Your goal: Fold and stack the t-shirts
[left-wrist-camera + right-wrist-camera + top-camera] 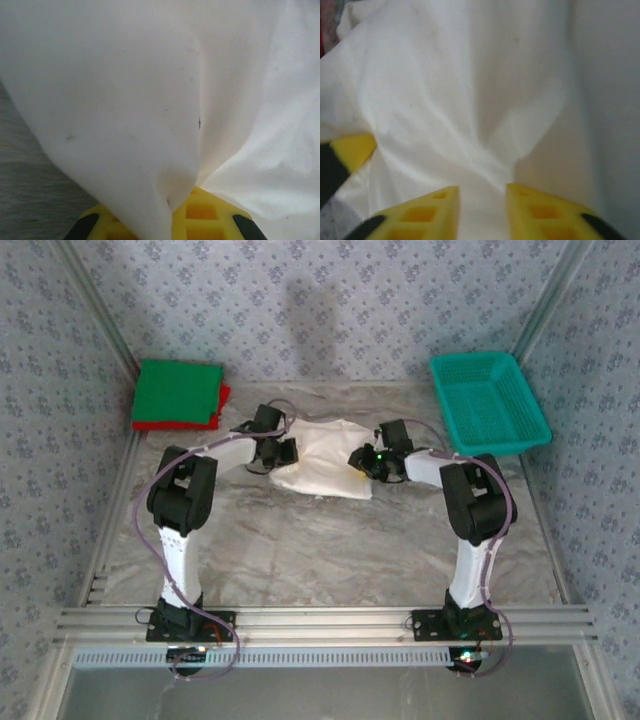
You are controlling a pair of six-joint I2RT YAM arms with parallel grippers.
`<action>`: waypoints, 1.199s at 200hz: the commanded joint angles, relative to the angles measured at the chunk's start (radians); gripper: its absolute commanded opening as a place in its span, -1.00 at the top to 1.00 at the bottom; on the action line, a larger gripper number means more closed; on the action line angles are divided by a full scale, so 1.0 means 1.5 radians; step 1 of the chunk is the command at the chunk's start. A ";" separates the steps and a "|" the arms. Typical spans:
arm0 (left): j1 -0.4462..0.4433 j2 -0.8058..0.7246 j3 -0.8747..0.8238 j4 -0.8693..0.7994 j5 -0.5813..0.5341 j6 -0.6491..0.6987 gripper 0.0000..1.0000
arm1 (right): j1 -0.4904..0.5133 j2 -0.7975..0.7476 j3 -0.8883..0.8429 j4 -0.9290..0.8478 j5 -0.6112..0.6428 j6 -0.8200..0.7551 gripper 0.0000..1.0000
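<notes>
At the bench's point(300, 550) ten o'clock corner lies a folded green t-shirt point(178, 390), stacked on a red t-shirt point(175, 425) whose edge peeks out. Nearer the middle, the left tool point(275, 452) is clenched on the nine o'clock edge of the wrinkled off-white t-shirt point(325, 455) — from its wrist, cloth drapes over the yellow fingers point(202, 215). The shirt lies bunched between the two tools, a little toward twelve o'clock. At its three o'clock edge the right tool point(360, 459) is released, its fingers point(420, 215) parted with cloth in the gap. A teal basket point(475, 358) sits at two o'clock.
</notes>
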 commanded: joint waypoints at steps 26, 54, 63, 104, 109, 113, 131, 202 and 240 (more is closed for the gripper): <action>0.069 -0.015 0.125 -0.112 -0.178 0.178 1.00 | -0.034 -0.192 -0.024 -0.025 0.011 -0.052 0.14; 0.074 0.039 0.252 -0.155 -0.231 0.281 1.00 | -0.053 -0.239 -0.059 -0.009 0.030 -0.069 0.14; 0.076 0.060 0.296 -0.172 -0.241 0.303 1.00 | -0.058 -0.244 -0.066 -0.009 0.032 -0.075 0.14; 0.095 0.129 0.463 -0.223 -0.291 0.408 1.00 | -0.081 -0.244 -0.093 -0.021 0.038 -0.080 0.15; 0.101 0.135 0.479 -0.225 -0.293 0.416 1.00 | -0.083 -0.243 -0.094 -0.024 0.039 -0.080 0.15; 0.107 0.141 0.493 -0.228 -0.295 0.423 1.00 | -0.084 -0.243 -0.095 -0.027 0.039 -0.081 0.16; 0.134 0.165 0.568 -0.256 -0.289 0.446 1.00 | -0.087 -0.244 -0.099 -0.035 0.045 -0.082 0.17; 0.202 0.259 0.884 -0.362 -0.225 0.523 1.00 | -0.087 -0.217 -0.111 -0.023 0.063 -0.078 0.22; 0.252 0.264 0.928 -0.346 -0.146 0.518 1.00 | -0.088 -0.208 -0.110 -0.029 0.068 -0.076 0.24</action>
